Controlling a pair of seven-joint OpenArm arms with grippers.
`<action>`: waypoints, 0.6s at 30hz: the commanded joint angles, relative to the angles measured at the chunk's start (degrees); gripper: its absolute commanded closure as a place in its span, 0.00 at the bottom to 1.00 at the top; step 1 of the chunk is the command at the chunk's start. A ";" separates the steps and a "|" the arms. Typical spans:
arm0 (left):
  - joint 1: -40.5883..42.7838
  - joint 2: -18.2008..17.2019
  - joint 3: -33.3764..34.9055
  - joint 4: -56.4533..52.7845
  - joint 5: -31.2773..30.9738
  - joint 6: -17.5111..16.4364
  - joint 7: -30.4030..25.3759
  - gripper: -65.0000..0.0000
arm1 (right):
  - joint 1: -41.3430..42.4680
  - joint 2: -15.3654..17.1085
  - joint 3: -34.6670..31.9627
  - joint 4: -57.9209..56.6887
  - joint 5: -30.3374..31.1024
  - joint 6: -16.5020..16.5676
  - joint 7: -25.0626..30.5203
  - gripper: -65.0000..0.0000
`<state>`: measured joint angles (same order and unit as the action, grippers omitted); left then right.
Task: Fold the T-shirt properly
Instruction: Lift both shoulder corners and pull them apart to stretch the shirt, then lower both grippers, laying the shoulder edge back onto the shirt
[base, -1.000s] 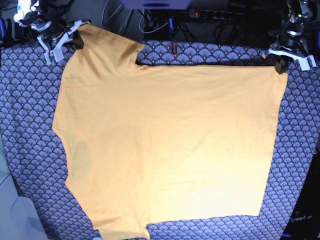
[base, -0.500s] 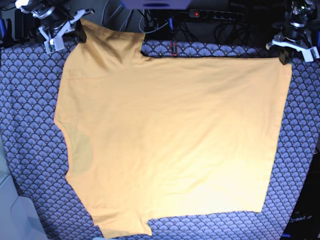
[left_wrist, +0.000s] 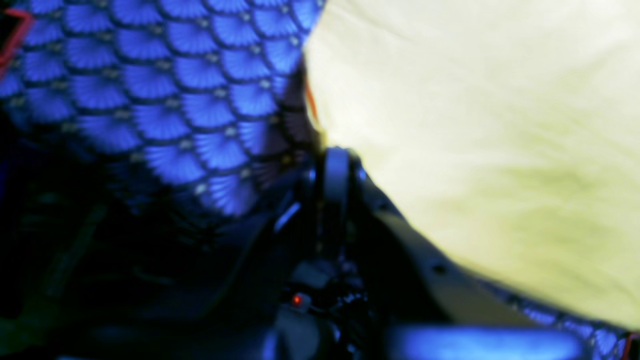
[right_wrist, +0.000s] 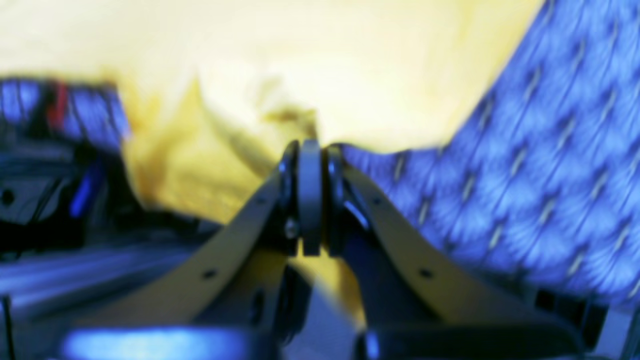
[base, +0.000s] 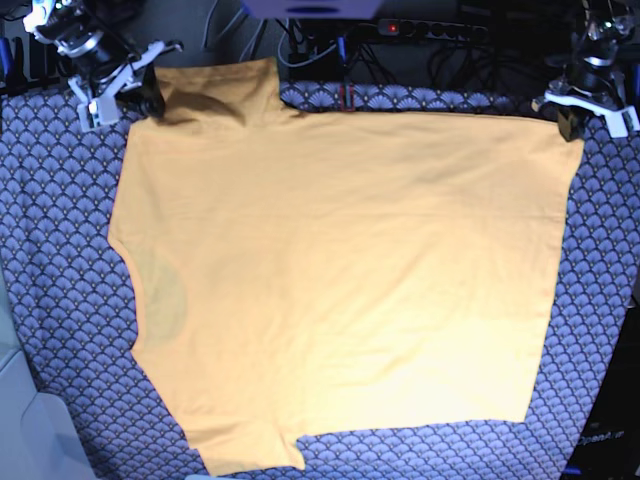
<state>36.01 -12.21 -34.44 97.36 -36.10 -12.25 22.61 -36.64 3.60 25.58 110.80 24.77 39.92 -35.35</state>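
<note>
The yellow-orange T-shirt (base: 340, 270) lies spread flat over the table, one sleeve at the back left and one at the front left. My right gripper (base: 152, 100) is shut on the back-left sleeve corner, and the right wrist view shows yellow fabric (right_wrist: 210, 165) pinched between its closed jaws (right_wrist: 310, 150). At the back-right corner of the hem, my left gripper (base: 572, 122) is shut on the shirt. In the left wrist view its jaws (left_wrist: 335, 160) are closed at the edge of the pale fabric (left_wrist: 475, 150).
A blue-grey scallop-patterned cloth (base: 60, 250) covers the table under the shirt. Cables and a power strip (base: 430, 30) run behind the back edge. A pale grey surface (base: 20, 420) sits off the front-left corner.
The right gripper has moved the shirt's back-left sleeve corner a little. The back-left sleeve, earlier bunched and slanted, now lies flatter, and the top edge runs straighter.
</note>
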 joint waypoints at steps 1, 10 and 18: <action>-1.15 -0.67 -1.12 0.35 -0.34 -0.36 -0.06 1.00 | 1.26 0.40 1.01 0.89 0.50 0.08 -0.38 1.00; -12.40 -0.67 -4.64 0.35 0.27 -0.28 12.42 1.00 | 14.62 3.39 3.38 0.80 0.41 0.08 -13.13 1.00; -21.72 -0.14 -5.78 0.26 8.36 -0.28 20.25 1.00 | 22.97 3.39 2.94 0.62 -2.23 0.08 -18.58 1.00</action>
<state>14.35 -11.38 -39.86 96.75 -27.59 -12.45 44.45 -13.96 6.44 28.29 110.63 22.24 40.05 -54.89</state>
